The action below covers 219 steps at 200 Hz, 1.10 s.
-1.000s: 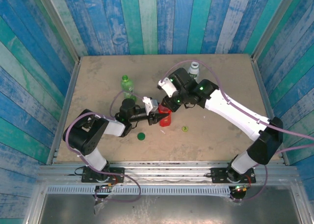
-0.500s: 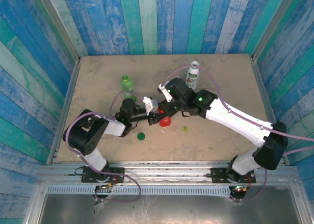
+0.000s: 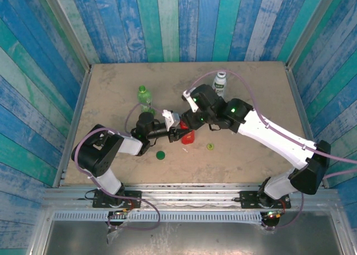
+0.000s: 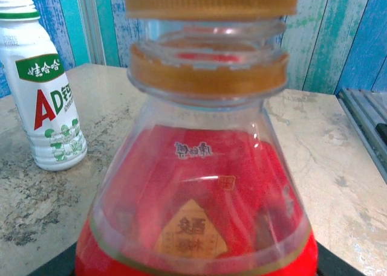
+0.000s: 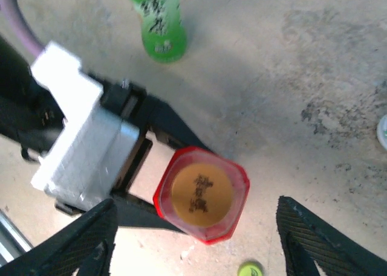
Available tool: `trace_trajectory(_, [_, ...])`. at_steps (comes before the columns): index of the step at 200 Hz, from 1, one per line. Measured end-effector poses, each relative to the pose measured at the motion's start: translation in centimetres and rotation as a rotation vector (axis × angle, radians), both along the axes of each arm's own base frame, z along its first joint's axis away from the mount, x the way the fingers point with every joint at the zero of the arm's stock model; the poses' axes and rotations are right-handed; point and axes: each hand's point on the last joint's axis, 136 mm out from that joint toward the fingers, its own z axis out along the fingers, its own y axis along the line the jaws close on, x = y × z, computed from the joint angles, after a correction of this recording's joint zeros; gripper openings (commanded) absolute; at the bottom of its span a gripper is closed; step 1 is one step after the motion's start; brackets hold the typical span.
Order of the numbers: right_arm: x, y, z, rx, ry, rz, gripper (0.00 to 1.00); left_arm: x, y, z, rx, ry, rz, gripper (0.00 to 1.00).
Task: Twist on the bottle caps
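My left gripper [image 3: 183, 135] is shut on the red bottle [image 3: 188, 136], which stands upright on the table near the middle. The orange cap [image 5: 201, 194] sits on the bottle's neck [image 4: 208, 64]. Directly above it my right gripper [image 5: 195, 206] is open, with one fingertip [image 5: 84, 237] on each side of the cap and touching nothing. The clear green bottle [image 3: 144, 96] stands to the back left and the white labelled bottle [image 3: 220, 83] to the back right. A dark green cap [image 3: 160, 154] and a yellow-green cap [image 3: 210, 146] lie loose on the table.
Blue and green plank walls [image 3: 167, 20] close in the table [image 3: 251, 82] on three sides. A small white scrap [image 3: 185, 150] lies just in front of the red bottle. Both arms' cables arc over the middle of the table.
My right gripper has opened and let go of the orange cap, and its wrist has turned and shifted slightly right. The left gripper and the red bottle have stayed put.
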Motion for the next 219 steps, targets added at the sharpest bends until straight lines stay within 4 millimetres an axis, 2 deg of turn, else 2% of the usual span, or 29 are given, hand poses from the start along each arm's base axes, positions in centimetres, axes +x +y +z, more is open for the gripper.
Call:
trace_trajectory(22, [1.0,0.4,1.9,0.027,-0.004,-0.042,0.55,0.0,0.0,0.0,0.000,0.000,0.000,0.53])
trace_trajectory(37, [1.5,0.7,2.1,0.029,0.014,-0.064,0.52,0.0,0.0,0.0,0.000,0.000,0.000,0.53])
trace_trajectory(64, [2.0,0.9,0.9,-0.011,0.075,-0.089,0.48,0.0,0.0,0.0,0.002,-0.002,0.000,0.53])
trace_trajectory(99, [1.6,1.0,-0.9,-0.066,0.150,-0.091,0.42,0.0,0.0,0.0,0.003,-0.003,0.000,0.54])
trace_trajectory(133, [0.9,0.7,-1.3,-0.087,0.189,-0.079,0.35,0.0,0.0,0.0,0.004,-0.006,0.000,0.54])
trace_trajectory(158, [0.8,0.8,-1.4,-0.089,0.200,-0.073,0.35,0.0,0.0,0.0,0.005,-0.008,-0.001,0.54])
trace_trajectory(186, [0.8,0.8,-1.7,-0.098,0.211,-0.073,0.40,0.1,0.0,0.0,0.005,-0.008,-0.001,0.54])
trace_trajectory(219, [0.8,0.5,-1.9,-0.106,0.218,-0.077,0.38,0.1,0.0,0.0,0.006,-0.008,-0.001,0.54])
